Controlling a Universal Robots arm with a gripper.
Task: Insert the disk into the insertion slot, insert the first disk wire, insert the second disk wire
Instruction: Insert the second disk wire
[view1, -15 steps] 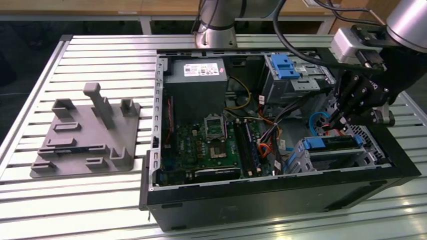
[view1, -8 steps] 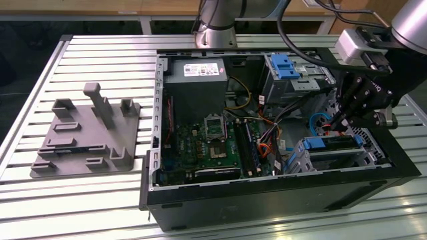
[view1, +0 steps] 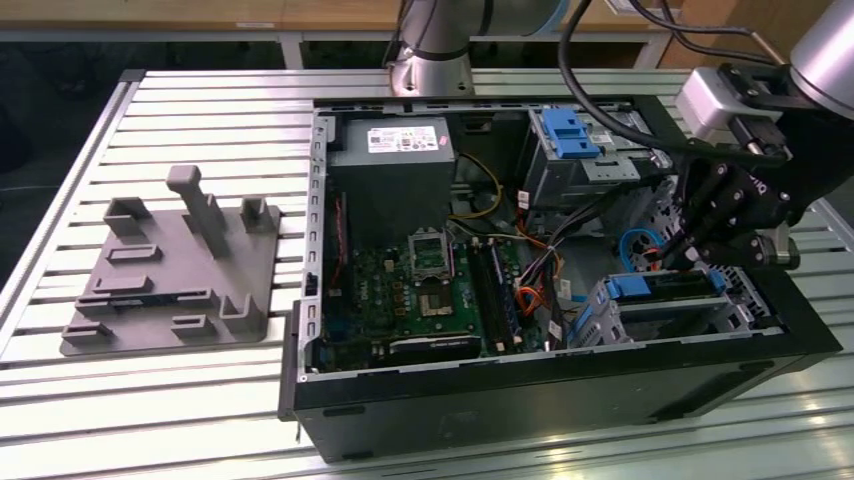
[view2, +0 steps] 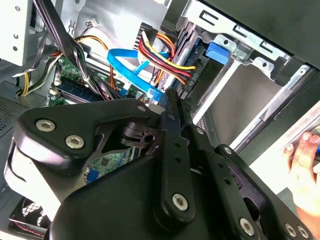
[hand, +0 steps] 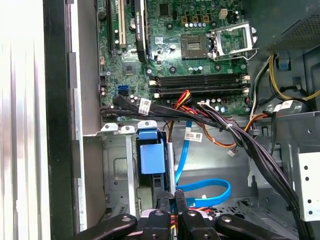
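Black tool (hand: 175, 210) hovers low in the first wrist view, fingers nearly together gripping one blue cable (hand: 202, 192); one disk (view1: 663, 288) sits inside its slot (view1: 674, 312), lower right.

You could see white labels on the power supply (view1: 390, 141) in the exterior view and small white tags on the cable bundle (hand: 145, 106) in the first wrist view, but no print on them was legible.

Black claw (view1: 697, 252), bright blue disk (view1: 663, 288) carrier (label hidden), green motherboard (view1: 427, 290), seemingly grey slot (view1: 607, 320)
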